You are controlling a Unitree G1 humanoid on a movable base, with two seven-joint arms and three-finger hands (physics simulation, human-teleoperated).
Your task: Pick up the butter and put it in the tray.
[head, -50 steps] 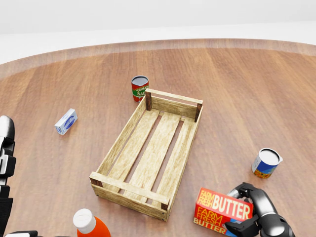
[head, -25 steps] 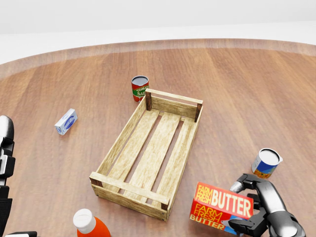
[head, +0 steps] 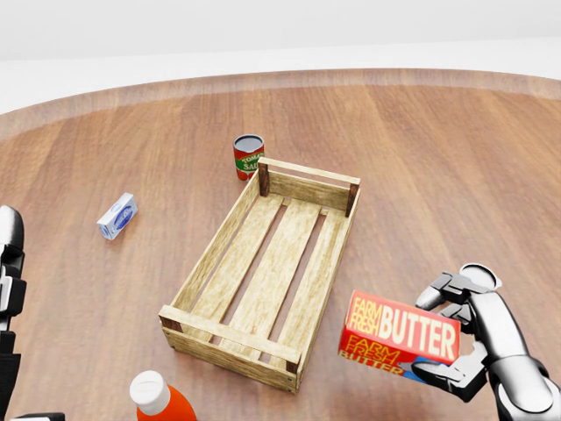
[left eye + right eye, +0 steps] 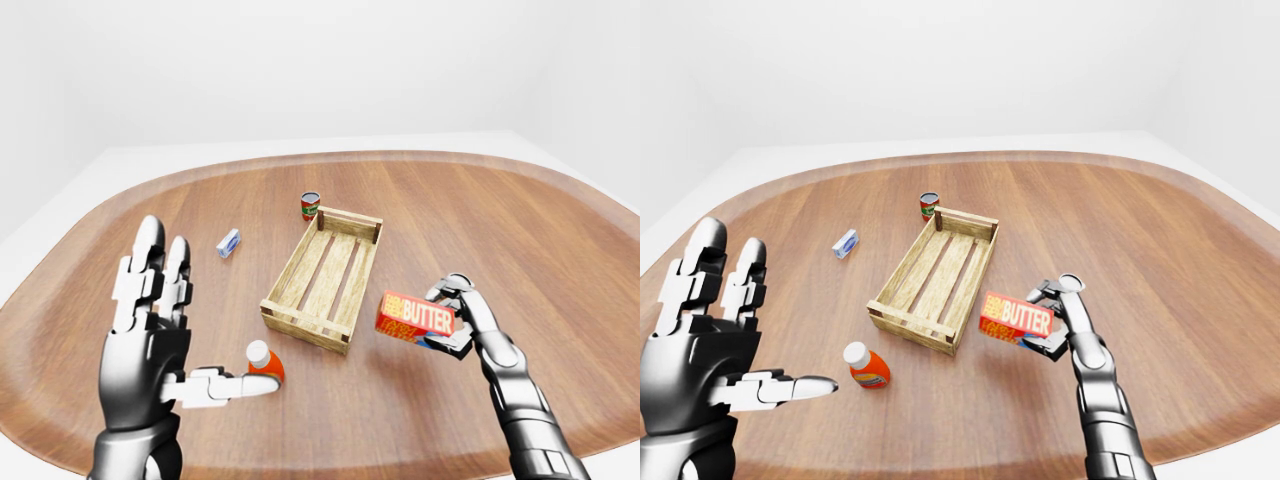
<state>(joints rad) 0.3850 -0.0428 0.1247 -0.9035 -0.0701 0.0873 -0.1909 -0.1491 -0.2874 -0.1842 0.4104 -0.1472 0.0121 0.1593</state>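
The butter point(image 3: 404, 338) is a red and orange box with white lettering. My right hand point(image 3: 449, 337) is shut on its right end, fingers over the top edge and thumb under it. It hangs above the table, just right of the tray's lower right corner in the head view. The tray point(image 3: 209, 255) is a slatted wooden crate with nothing in it, lying at an angle in the middle of the table. My left hand point(image 4: 195, 318) is raised at the left of the left-eye view, open with its fingers spread and holding nothing.
An orange bottle with a white cap point(image 3: 158, 399) stands below the tray's lower left corner. A tomato can point(image 3: 248, 156) stands beside the tray's top end. A small blue and white box point(image 3: 117, 216) lies at the left. A white-topped can point(image 3: 479, 277) shows behind my right fingers.
My right hand has lifted the butter upward and slightly right in the head view. It now covers most of the white-topped can. The left hand and the other things have not moved.
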